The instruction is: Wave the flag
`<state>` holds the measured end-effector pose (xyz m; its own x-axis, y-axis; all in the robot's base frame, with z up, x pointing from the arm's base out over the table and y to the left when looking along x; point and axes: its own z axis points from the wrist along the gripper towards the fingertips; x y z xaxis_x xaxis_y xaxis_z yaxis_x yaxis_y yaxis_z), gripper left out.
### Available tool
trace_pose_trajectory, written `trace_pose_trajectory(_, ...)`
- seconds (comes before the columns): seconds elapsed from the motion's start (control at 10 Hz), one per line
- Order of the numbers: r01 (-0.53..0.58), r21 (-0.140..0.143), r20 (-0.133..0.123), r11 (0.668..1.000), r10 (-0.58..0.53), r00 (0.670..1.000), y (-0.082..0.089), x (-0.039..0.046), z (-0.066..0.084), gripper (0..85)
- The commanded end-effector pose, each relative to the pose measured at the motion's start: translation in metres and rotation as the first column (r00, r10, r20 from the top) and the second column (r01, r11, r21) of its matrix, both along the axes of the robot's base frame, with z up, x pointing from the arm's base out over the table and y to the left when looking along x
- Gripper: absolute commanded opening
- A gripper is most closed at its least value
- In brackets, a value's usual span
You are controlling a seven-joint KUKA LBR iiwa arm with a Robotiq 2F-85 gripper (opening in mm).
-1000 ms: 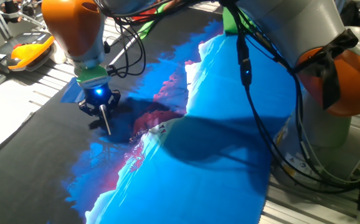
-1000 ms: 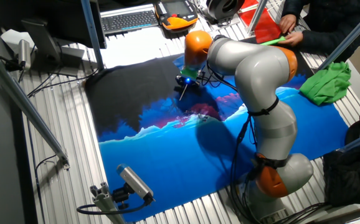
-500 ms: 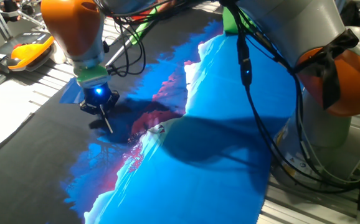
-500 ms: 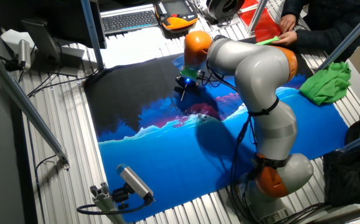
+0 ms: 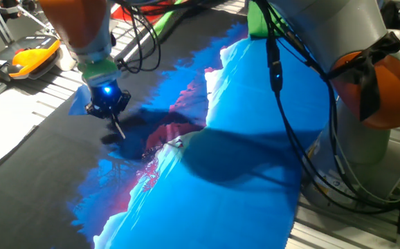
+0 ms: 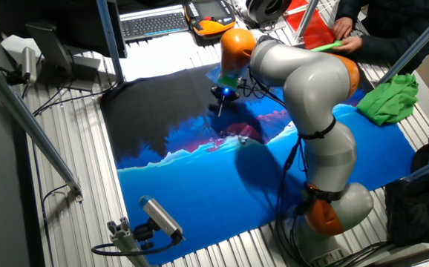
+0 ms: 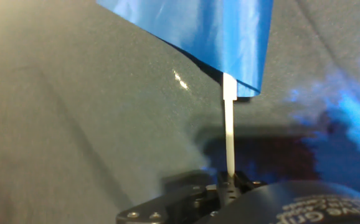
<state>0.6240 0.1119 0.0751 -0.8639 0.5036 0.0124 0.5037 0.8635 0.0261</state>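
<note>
My gripper (image 7: 230,182) is shut on the thin white stick (image 7: 229,134) of the flag. The flag's blue cloth (image 7: 198,28) hangs at the stick's far end, over the dark part of the tablecloth. In one fixed view the gripper (image 5: 110,112) is low over the tablecloth's dark left side, with the stick (image 5: 117,128) pointing down from it. In the other fixed view the gripper (image 6: 223,96) and stick (image 6: 218,110) are at the far middle of the cloth. The flag's cloth shows beside the gripper in both fixed views.
The blue-black printed tablecloth (image 6: 222,185) covers the table. A green cloth (image 6: 389,100) lies at its right end. A person's hands hold a green thing (image 6: 320,31) at the back. A keyboard (image 6: 151,24) and an orange pendant (image 5: 27,55) lie beyond the tablecloth.
The gripper has risen a little with the flag in it. The stick's tip is higher above the tablecloth and its tilt has changed.
</note>
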Motion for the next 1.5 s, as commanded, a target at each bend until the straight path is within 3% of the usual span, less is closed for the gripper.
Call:
trace_pose_trajectory(0.0,-0.014,0.009,-0.005,1.000,0.014,1.000,-0.003,-0.0016,0.011,0.0)
trace_pose_trajectory(0.1,-0.026,0.035,-0.010,0.999,0.026,1.000,-0.009,-0.0048,0.028,0.0)
trace_pose_trajectory(0.3,-0.064,0.027,-0.013,0.998,0.065,0.998,-0.020,-0.0128,0.054,0.0)
trace_pose_trajectory(0.5,-0.089,0.062,-0.011,0.994,0.090,0.996,-0.036,-0.0194,0.082,0.0)
trace_pose_trajectory(0.7,-0.122,0.068,-0.017,0.990,0.123,0.992,-0.055,-0.0247,0.111,0.0)
trace_pose_trajectory(0.9,-0.148,0.091,-0.031,0.985,0.152,0.988,-0.077,-0.0313,0.144,0.0)
trace_pose_trajectory(1.1,-0.170,0.066,-0.023,0.983,0.172,0.985,-0.081,-0.0389,0.151,0.0)
trace_pose_trajectory(1.3,-0.160,0.090,-0.016,0.983,0.162,0.987,-0.081,-0.0402,0.152,0.0)
trace_pose_trajectory(1.4,-0.148,0.079,-0.018,0.986,0.150,0.988,-0.081,-0.0402,0.152,0.0)
